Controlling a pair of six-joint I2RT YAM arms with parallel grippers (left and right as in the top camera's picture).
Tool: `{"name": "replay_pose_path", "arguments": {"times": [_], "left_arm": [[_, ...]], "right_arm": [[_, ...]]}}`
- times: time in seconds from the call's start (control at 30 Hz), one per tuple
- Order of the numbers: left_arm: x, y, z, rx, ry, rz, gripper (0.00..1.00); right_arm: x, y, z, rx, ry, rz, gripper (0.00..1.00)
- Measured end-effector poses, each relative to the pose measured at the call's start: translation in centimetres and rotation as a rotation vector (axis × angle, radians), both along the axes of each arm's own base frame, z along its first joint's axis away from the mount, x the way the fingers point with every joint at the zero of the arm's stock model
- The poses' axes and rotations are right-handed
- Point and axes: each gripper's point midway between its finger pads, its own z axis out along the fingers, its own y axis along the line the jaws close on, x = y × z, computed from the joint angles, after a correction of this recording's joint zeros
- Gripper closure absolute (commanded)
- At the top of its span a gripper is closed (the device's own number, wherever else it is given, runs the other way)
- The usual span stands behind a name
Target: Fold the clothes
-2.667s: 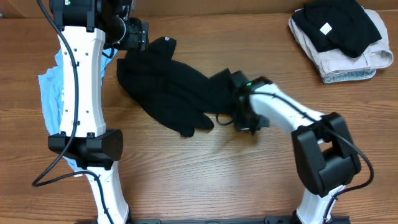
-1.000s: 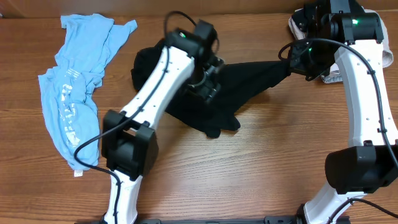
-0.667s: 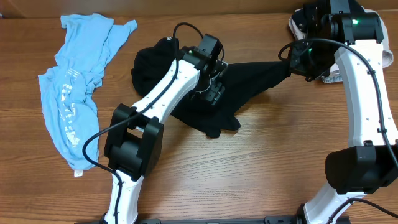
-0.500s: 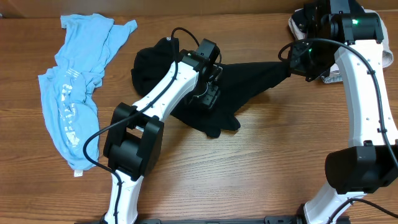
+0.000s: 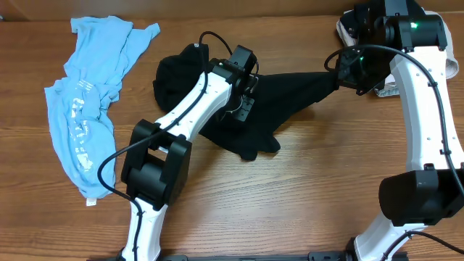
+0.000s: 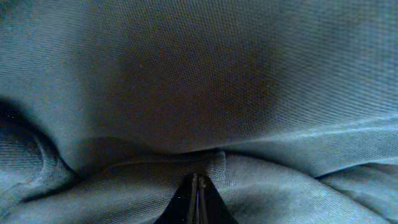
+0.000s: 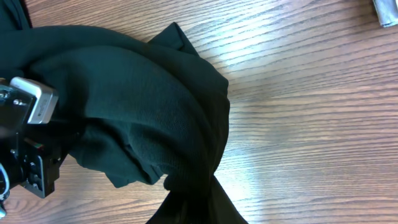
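Black shirt — fine-knit, crumpled, tapering to point in right claw.

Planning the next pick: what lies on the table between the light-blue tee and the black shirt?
Bare wood of the table separates the light-blue tee from the black shirt, as the overhead view shows.

Shirt: the large black soft-cloth shirt lies mid-table on the brown wooden table, bunched at its left end and stretched rightward toward the far edge.
Tee: the light-blue soft tee with white print lies along the table's left side, well apart from the shirt.
Left gripper: left gripper sits on the shirt's middle.
Right gripper: right gripper is at the shirt's right end.
Pile: the stack of folded garments is in the far-right corner, behind the right gripper (mostly hidden by the arm).
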Motion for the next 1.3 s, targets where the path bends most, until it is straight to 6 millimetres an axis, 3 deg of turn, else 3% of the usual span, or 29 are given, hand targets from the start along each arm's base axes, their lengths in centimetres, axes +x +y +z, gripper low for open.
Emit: {"name": "replay_pose_path", "arguments": {"times": [0.1,0.13,0.17,0.2,0.27,0.3,0.53,0.67,0.8,0.9,1.1,1.3], "left_arm": [[-0.1,0.1,-0.9,0.009,0.018,0.0,0.96],[-0.2,0.1,-1.3,0.014,0.025,0.0,0.83],[-0.3,0.1,-1.7,0.019,0.033,-0.003,0.56],[-0.3,0.2,-2.0,0.023,0.04,-0.001,0.42],[-0.5,0.3,-2.4,0.028,0.05,0.0,0.18],[-0.6,0.3,-2.6,0.031,0.055,0.0,0.15],[-0.5,0.4,-2.6,0.034,0.05,0.0,0.13],[-0.5,0.4,-2.6,0.034,0.051,0.001,0.19],[-2.1,0.7,-2.5,0.039,0.122,-0.01,0.27],[-3.3,0.7,-1.4,0.048,0.183,-0.043,0.26],[-2.5,-2.7,3.4,0.009,0.092,-0.21,0.19],[-6.2,-7.9,3.6,0.026,0.053,-0.486,0.07]], "right_arm": [[0.0,0.0,0.0,0.0,0.0,0.0,0.91],[0.0,0.0,0.0,0.0,0.001,0.001,0.91],[0.0,0.0,0.0,0.0,0.001,0.0,0.91],[0.0,0.0,0.0,0.0,0.001,0.0,0.91],[0.0,0.0,0.0,0.0,0.002,0.0,0.9],[0.0,0.0,0.0,0.0,0.001,0.0,0.89],[0.0,0.0,0.0,0.0,0.001,0.0,0.87],[0.0,0.0,0.0,0.0,0.001,0.0,0.86],[0.0,0.0,0.0,0.0,0.001,0.0,0.85],[0.0,0.0,0.0,-0.001,-0.001,0.001,0.84],[-0.1,0.0,0.0,0.0,0.003,0.0,0.84],[-0.3,0.0,-0.1,-0.001,0.012,0.0,0.84]]}}
